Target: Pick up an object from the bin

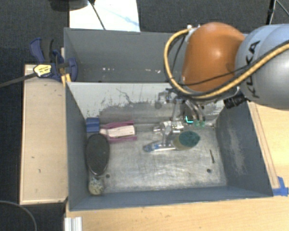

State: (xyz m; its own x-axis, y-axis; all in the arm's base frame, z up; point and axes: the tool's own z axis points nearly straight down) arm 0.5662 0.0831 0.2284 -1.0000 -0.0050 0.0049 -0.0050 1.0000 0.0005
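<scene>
Camera view: your arm (274,66) comes in from the right, with the orange cover (209,52) and a yellow cable (166,57) looped round the wrist. The gripper (176,129) is low in the bin (135,57), right of centre and toward the far wall. You can't tell from here whether it is open or closed, and nothing is visibly held.

Nearest things: a dark green round disc (189,139) lies flat just beside the gripper, on its near-right side. A silver piece (156,148) with a bluish end lies just left of the disc, touching or nearly so. The gripper tip sits right above where the two meet; whether it touches either, I can't tell.

The rest is well apart, along the left wall: a pink box (119,131), a blue block (92,124) at its left end, a black oval (97,153) below them, and a small yellowish lump (95,187) in the near-left corner. Two tiny dark bits (212,155) lie near the right wall.

Surface: the bin floor is bare grey metal, scuffed and scratched, worst along the far wall. Room: dark carpet-like floor (19,23) around the bin, a white sheet (115,8) behind the far wall, and loose cables running across it.
</scene>
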